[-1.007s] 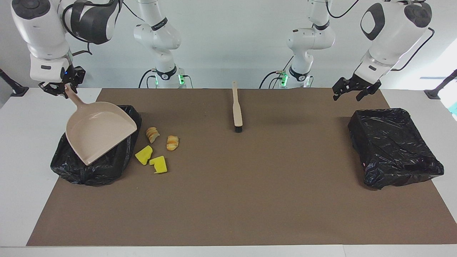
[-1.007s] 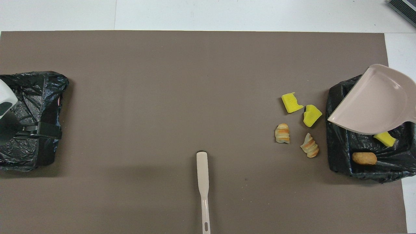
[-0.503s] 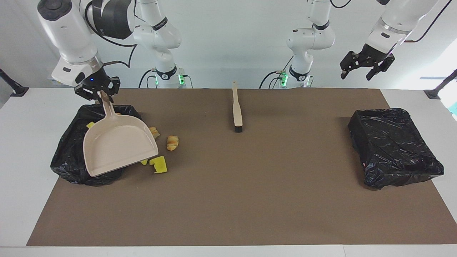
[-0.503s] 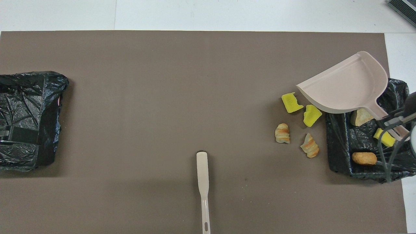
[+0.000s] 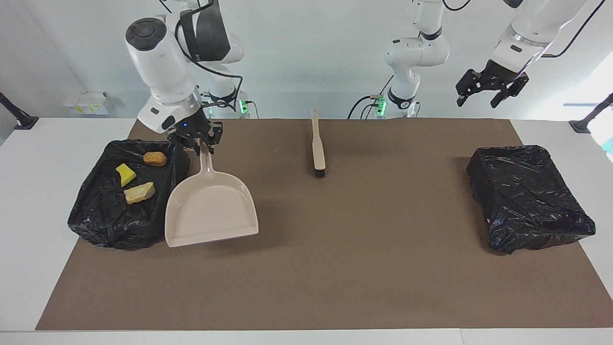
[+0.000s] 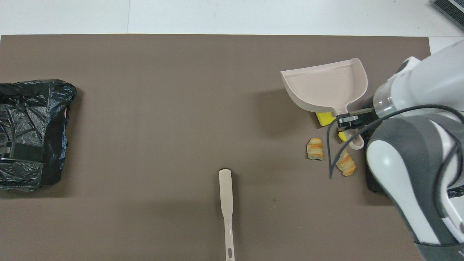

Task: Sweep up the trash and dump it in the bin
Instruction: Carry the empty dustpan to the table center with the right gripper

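Note:
My right gripper (image 5: 203, 145) (image 6: 343, 122) is shut on the handle of a beige dustpan (image 5: 210, 208) (image 6: 326, 85). The pan hangs tilted over the mat beside the black-bagged bin (image 5: 100, 218) at the right arm's end. That bin holds trash: a yellow wedge (image 5: 125, 174) and two tan lumps (image 5: 139, 192) (image 5: 154, 158). On the mat lie two bread-like lumps (image 6: 314, 148) (image 6: 345, 163) and two yellow wedges partly under the dustpan; the facing view hides these. My left gripper (image 5: 478, 99) waits open, raised high over the left arm's end.
A beige hand brush (image 5: 317, 148) (image 6: 226, 203) lies on the brown mat (image 5: 335, 268) midway between the arms, bristles pointing away from the robots. A second black-bagged bin (image 5: 529, 201) (image 6: 32, 134) stands at the left arm's end.
The right arm has swung the dustpan off the bin toward the table's middle, over the loose pieces, uncovering the trash in the bin. The left gripper rose, then held still.

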`<state>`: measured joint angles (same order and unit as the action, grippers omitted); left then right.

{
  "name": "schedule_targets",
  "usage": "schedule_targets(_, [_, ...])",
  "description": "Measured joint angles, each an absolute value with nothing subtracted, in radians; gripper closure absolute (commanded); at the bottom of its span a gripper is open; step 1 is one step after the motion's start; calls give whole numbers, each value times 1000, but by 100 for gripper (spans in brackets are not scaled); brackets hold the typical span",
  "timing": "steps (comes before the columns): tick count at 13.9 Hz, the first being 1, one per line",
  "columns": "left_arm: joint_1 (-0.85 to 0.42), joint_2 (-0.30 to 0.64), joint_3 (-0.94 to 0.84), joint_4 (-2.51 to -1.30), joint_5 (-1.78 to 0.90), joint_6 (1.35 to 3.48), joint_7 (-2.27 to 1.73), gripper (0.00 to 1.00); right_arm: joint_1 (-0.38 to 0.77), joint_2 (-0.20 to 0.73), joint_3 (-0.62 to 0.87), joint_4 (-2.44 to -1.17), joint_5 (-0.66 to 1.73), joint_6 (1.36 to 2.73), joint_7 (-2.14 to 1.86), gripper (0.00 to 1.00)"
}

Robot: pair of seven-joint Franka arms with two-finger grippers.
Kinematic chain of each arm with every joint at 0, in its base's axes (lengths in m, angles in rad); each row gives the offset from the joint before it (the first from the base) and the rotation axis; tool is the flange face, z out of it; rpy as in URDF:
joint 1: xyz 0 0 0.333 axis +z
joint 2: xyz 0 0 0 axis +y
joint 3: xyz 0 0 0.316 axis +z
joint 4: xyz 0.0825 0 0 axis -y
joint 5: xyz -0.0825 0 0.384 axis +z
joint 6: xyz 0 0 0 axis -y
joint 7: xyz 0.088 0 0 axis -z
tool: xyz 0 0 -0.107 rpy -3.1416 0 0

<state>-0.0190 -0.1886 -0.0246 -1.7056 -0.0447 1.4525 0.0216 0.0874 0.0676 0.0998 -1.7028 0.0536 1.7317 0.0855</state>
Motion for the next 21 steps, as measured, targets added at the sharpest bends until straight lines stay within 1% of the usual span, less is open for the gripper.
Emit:
schedule_targets(4, [-19,-189,-24,-1706,-45,1454,22,0,238,159,100,-1695,66,1831,321,100])
schedule_targets(7, [-19,-189,-24,-1706,-45,1454,22,0,345,228,100,-1681,66,1919,408,100])
schedule_targets(10, [-19,-189,-24,-1706,-45,1454,22,0,411,289,99,-1677,65,2016,476,100])
schedule_targets(14, [-19,-189,-24,-1706,-45,1454,22,0,489,393,97,-1664,52,2133,592,100])
schedule_targets(15, [-19,-189,-24,-1706,-45,1454,22,0,502,420,97,-1656,47,2156,613,88])
schedule_targets(16, [-19,-189,-24,-1706,-45,1454,22,0,509,440,97,-1648,45,2169,626,21])
schedule_targets(17, [-19,-189,-24,-1706,-45,1454,22,0,510,450,96,-1642,45,2171,629,0])
schedule_targets(21, [-19,-189,-24,-1706,-45,1454,22,0,534,447,96,-1626,45,2148,657,0])
